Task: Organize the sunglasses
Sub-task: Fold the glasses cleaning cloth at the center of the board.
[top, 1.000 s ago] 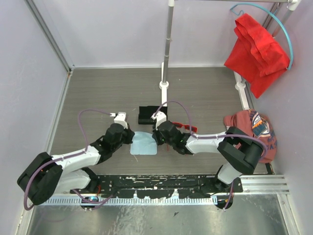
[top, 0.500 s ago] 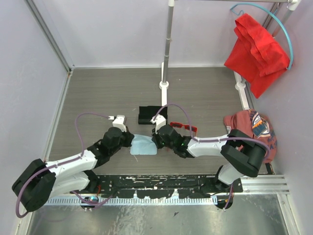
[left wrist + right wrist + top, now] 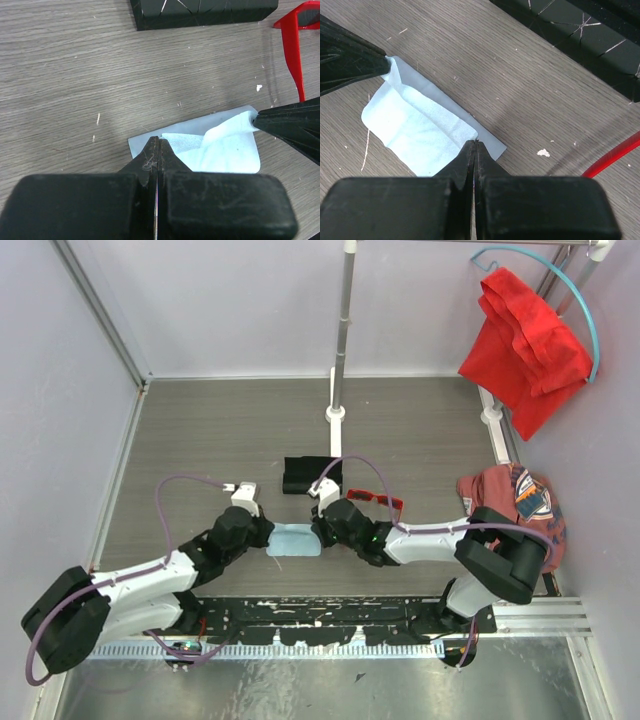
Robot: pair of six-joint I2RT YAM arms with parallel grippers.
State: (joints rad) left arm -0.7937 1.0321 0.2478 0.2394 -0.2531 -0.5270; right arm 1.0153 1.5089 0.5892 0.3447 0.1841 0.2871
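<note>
Top view: sunglasses (image 3: 375,502) lie on the bench (image 3: 200,440), just right of the black case (image 3: 305,476).
Left wrist: left claw (image 3: 158,142) clamped on the blue cloth (image 3: 225,150) edge.
Right wrist: right claw (image 3: 474,145) clamped on the opposite edge.
Advice: fold with both edges level, clear of the sunglasses.

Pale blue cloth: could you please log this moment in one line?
left pincer, right pincer: shut on pale blue square cloth | red-framed sunglasses: untouched

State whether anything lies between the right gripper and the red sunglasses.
Nothing visible lies between them: only bare table separates the right gripper from the sunglasses. However, its jaws are shut on a corner of the blue cloth.
</note>
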